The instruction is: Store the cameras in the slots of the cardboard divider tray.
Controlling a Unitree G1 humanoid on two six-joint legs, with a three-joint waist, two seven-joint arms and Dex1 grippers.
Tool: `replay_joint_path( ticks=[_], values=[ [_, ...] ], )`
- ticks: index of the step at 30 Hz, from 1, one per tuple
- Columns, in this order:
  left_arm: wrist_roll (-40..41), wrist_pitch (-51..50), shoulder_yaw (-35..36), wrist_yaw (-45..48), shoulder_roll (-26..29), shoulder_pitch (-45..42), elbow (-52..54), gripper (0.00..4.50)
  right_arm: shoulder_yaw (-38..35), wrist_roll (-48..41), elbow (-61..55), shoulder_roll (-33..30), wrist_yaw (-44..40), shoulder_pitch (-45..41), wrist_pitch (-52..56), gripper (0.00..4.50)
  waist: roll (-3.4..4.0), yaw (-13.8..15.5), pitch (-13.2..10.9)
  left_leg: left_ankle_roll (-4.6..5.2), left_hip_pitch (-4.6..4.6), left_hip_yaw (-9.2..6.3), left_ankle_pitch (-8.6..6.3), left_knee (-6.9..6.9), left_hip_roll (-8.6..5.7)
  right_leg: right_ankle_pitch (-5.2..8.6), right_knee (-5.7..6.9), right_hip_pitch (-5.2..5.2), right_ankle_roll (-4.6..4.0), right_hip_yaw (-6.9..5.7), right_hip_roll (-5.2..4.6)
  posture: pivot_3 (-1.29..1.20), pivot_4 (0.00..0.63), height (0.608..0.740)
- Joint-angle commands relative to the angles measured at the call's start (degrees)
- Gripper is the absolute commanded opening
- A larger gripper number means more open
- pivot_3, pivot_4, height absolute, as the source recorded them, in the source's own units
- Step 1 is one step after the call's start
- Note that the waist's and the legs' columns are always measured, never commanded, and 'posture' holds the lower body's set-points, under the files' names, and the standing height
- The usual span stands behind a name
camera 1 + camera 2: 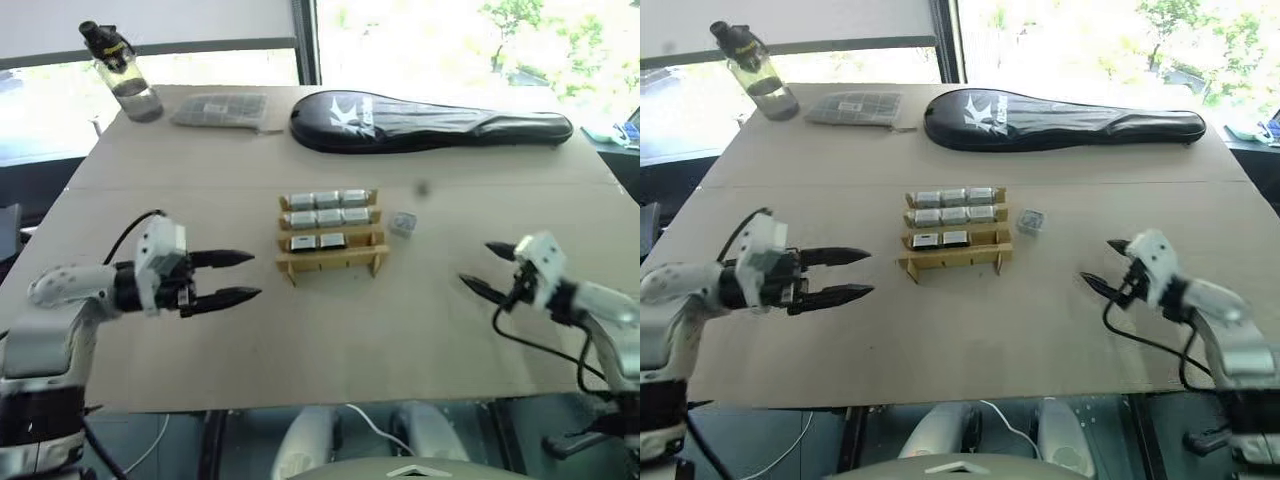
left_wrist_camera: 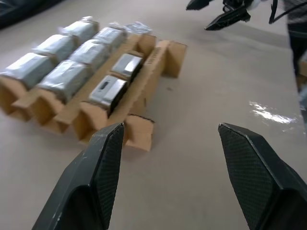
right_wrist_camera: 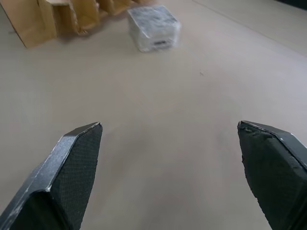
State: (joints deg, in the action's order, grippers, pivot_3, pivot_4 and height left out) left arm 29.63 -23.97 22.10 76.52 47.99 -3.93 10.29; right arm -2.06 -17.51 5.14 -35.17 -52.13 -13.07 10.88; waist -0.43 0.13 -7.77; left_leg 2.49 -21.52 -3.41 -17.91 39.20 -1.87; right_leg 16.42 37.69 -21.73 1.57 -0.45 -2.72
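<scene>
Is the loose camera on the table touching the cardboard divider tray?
Apart. In the right wrist view, bare table shows between the loose camera and the cardboard divider tray; the head views show the same gap.

Robot test room or lab, cardboard-covered desk (image 1: 330, 340) set against large windows (image 1: 470, 40) with trees outside, cable (image 1: 375, 425) trailing below the desk edge, water bottle (image 1: 122, 72), flat grey pouch (image 1: 220, 109), black racket case (image 1: 430, 122) at the far side
</scene>
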Motion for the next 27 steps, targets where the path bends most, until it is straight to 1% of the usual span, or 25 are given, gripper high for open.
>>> replay_joint_path(
  ticks=[1, 7, 12, 18, 21, 24, 27],
  values=[
    [2.83, -0.49, 4.68, -4.79, -0.94, 4.01, 7.0, 3.23, 3.28, 1.83, 10.34, 2.98, -3.06, -8.74, -2.09, 4.5, 0.03, 0.45, -0.01, 0.0, -0.02, -0.02, 0.0, 0.0, -0.01, 0.0, -0.01, -0.05, 0.0, 0.0, 0.0, 0.0, 0.15, 0.74],
    [5.17, -1.69, 8.64, -9.79, -1.33, 10.33, 12.97, 3.23, 8.94, 9.68, 38.02, 8.35, -6.57, -27.46, -13.79, 4.5, 0.08, -0.63, -0.04, 0.0, -0.09, 0.01, 0.0, -0.01, -0.16, -0.01, -0.04, -0.07, 0.0, 0.07, -0.08, 0.0, 0.15, 0.74],
    [6.39, -1.11, 10.85, -10.05, -0.65, 13.46, 14.27, 3.23, 9.79, 13.5, 53.03, 11.5, -7.25, -37.03, -21.09, 4.5, 0.1, -1.35, -0.05, -0.04, -0.07, -0.03, 0.02, -0.1, -0.15, -0.01, -0.05, -0.1, -0.01, 0.0, -0.06, 0.0, 0.15, 0.74],
    [6.89, -0.72, 10.92, -10.27, 0.22, 14.37, 14.32, 3.23, 9.2, 15.15, 60.16, 13.83, -9.96, -41.51, -24.91, 4.5, 0.07, -2.42, -0.03, -0.05, -0.07, -0.04, 0.03, -0.09, -0.16, -0.01, -0.05, -0.06, -0.01, 0.0, -0.06, 0.0, 0.15, 0.74],
    [6.46, 0.22, 9.39, -8.54, 1.16, 15.02, 13.9, 3.23, 9.19, 15.92, 61.53, 14.83, -10.28, -42.64, -26.31, 4.5, 0.09, -2.75, -0.04, -0.06, -0.06, -0.04, 0.03, -0.12, -0.15, -0.01, -0.04, -0.08, -0.01, 0.0, -0.06, 0.0, 0.15, 0.74],
    [7.74, 0.34, 7.69, -6.72, 1.72, 13.74, 12.84, 3.23, 8.95, 16.41, 62.32, 15.5, -10.06, -43.18, -26.98, 4.5, 0.11, -2.81, -0.05, -0.07, -0.06, -0.03, 0.03, -0.15, -0.15, -0.01, -0.04, -0.1, -0.01, 0.01, -0.05, 0.0, 0.15, 0.74],
    [6.73, 1.6, 6.31, -4.65, 3.16, 11.95, 10.19, 3.27, 8.49, 16.9, 62.6, 15.73, -9.59, -43.39, -28.5, 3.62, 0.11, -2.84, -0.05, -0.09, -0.04, -0.03, 0.05, -0.14, -0.15, -0.01, -0.04, -0.08, -0.01, 0.01, -0.05, 0.0, 0.15, 0.74]
  ],
)
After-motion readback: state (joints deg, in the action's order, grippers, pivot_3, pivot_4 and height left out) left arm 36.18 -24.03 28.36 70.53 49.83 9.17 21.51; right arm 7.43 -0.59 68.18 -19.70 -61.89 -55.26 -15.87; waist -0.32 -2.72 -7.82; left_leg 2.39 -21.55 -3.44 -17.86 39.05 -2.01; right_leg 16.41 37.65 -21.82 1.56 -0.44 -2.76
